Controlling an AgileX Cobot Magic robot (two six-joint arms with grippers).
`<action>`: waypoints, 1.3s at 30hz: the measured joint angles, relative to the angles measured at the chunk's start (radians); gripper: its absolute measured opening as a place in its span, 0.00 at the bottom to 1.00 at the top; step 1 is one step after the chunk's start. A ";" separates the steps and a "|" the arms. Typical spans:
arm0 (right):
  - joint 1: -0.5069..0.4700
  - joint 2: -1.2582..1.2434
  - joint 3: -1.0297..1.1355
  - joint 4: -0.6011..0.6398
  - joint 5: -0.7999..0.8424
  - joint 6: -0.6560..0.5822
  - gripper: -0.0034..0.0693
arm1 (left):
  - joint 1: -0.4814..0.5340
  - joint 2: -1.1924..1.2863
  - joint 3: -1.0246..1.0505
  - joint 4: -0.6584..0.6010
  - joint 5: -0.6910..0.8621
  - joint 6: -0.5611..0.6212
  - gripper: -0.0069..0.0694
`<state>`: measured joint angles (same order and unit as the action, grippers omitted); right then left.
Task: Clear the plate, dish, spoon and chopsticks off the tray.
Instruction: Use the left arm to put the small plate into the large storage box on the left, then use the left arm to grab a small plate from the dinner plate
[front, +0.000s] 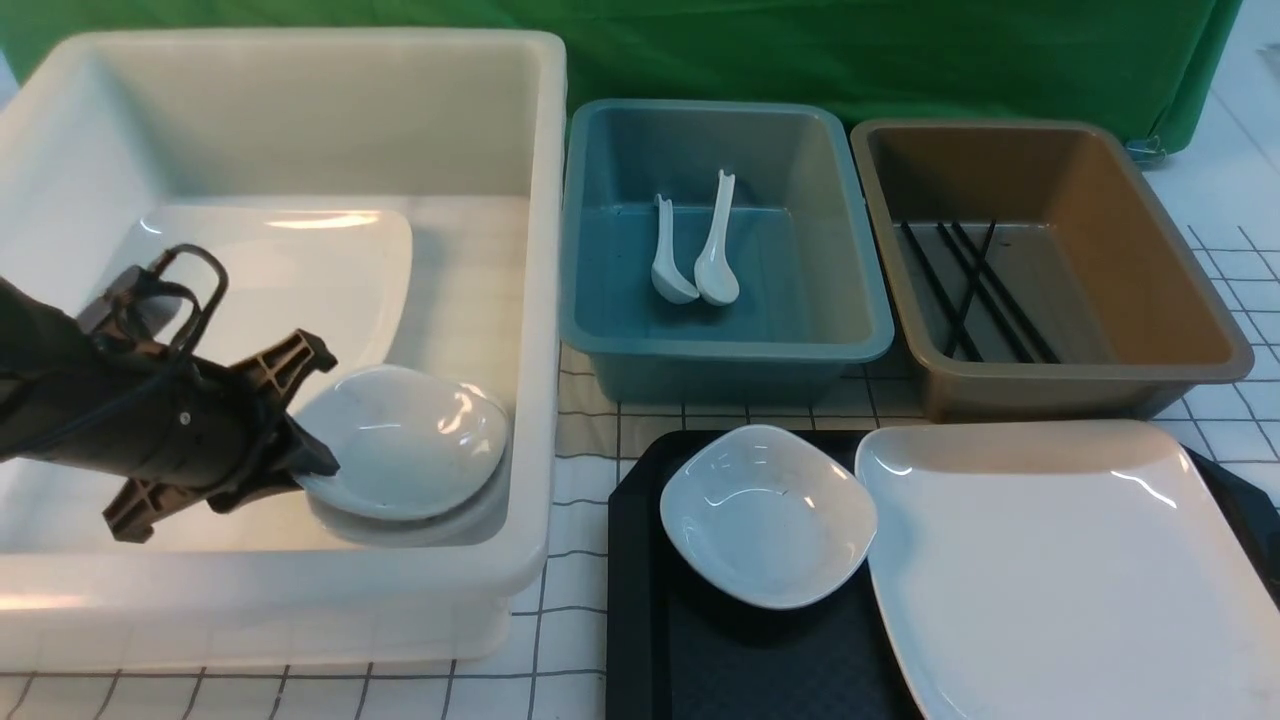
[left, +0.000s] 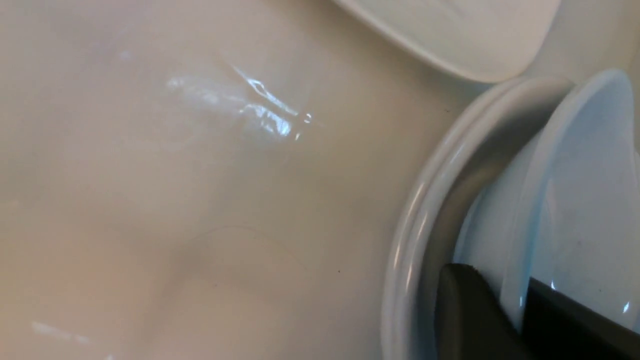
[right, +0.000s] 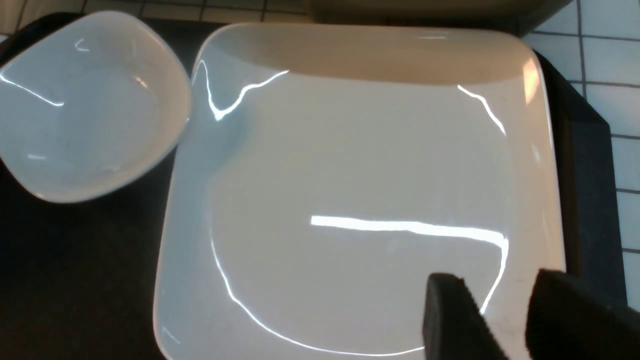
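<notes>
three dishes nested in the white bin (front: 552, 300), front view; your left tool (front: 322, 410) is at the upper dish (front: 405, 440). plate (front: 1080, 570) and another dish (front: 768, 515) touch on the tray (front: 630, 600); lifting either could drag its neighbour. left wrist view: fingers straddle the tilted dish's rim; a careless withdrawal may tip it. right wrist view: tool fingers apart above the plate, glossy white, shallow, rounded-square; slick edge could slip.
</notes>
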<state>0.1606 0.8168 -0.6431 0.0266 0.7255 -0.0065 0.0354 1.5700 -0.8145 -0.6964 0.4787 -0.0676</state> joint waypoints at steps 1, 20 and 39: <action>0.000 0.000 0.000 0.000 -0.002 0.000 0.38 | 0.000 0.000 0.000 0.000 0.008 0.000 0.28; 0.000 0.000 0.000 0.000 -0.010 0.000 0.38 | 0.000 -0.019 -0.225 0.216 0.385 0.039 0.78; 0.000 -0.039 -0.020 0.000 0.074 -0.022 0.06 | -0.559 0.057 -0.640 0.282 0.648 0.086 0.09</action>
<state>0.1606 0.7775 -0.6635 0.0266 0.7998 -0.0289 -0.5238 1.6269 -1.4549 -0.4146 1.1265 0.0187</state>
